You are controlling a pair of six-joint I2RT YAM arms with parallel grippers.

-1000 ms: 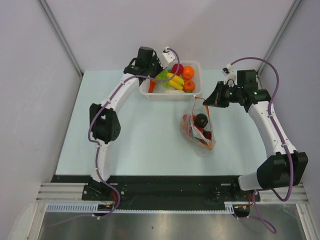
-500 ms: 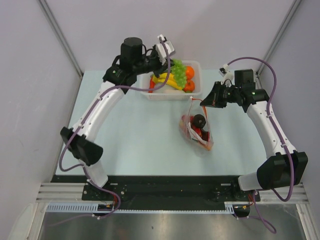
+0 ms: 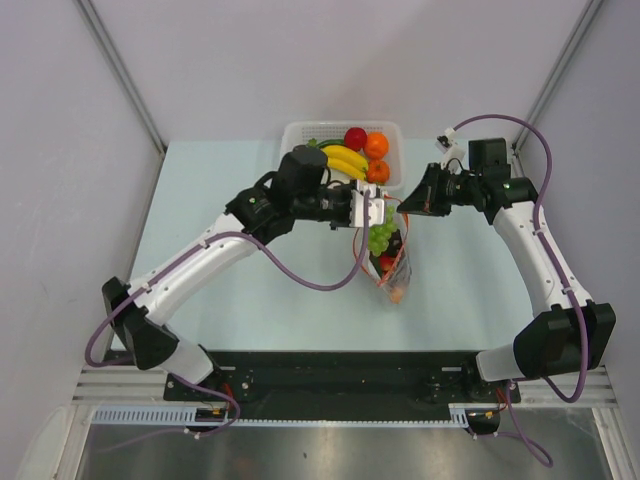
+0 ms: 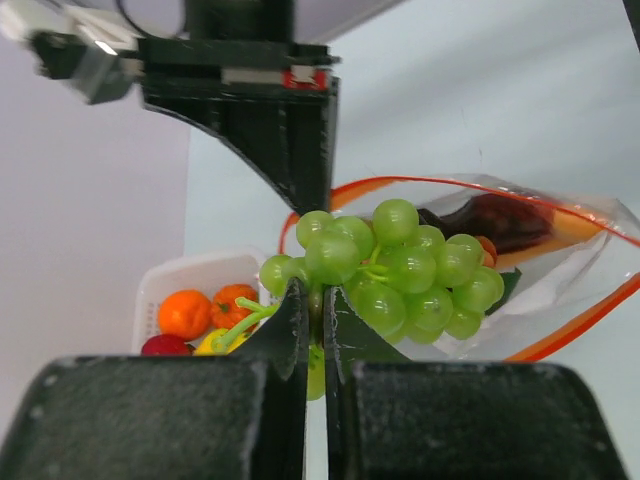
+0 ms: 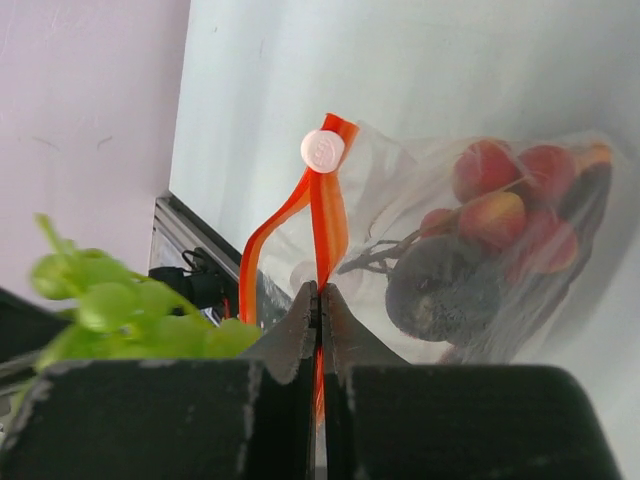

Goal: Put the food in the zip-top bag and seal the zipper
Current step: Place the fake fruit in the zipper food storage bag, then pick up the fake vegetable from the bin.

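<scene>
The table (image 3: 290, 300) is bare from its 9 o'clock edge in to the left arm (image 3: 215, 250), which slants from the base at 7 o'clock toward the centre. There is also a wide clear stretch at 6 o'clock, in front of the arm.

At 12 o'clock the white basket (image 3: 300, 126) sits against the far edge, holding a banana (image 3: 345, 160), a red fruit (image 3: 354, 138) and orange fruits (image 3: 376, 145).

Just off the basket's 5 o'clock corner, the left gripper (image 3: 374, 213) is pinched tight on the stem of the green grapes (image 3: 380, 237). In the left wrist view the bunch (image 4: 395, 275) hangs beyond the fingertips of that gripper (image 4: 315, 300), right in front of the gaping mouth of the zip-top bag (image 4: 575, 275). Whether the grapes have crossed the rim cannot be told.

The bag (image 3: 395, 268) trails toward 6 o'clock on the table, with red berries (image 5: 495, 215) and a dark fruit (image 5: 440, 290) already inside.

At the bag's 1 o'clock end, the right gripper (image 3: 407, 205) is clamped on the zipper (image 5: 325, 215), holding that edge up. The right wrist view shows its fingers (image 5: 290, 335) closed on the orange-red strip just below a white tab (image 5: 322, 150).

A bare strip of table separates the bag from the right arm (image 3: 540, 250), which runs along the 3 o'clock edge.
</scene>
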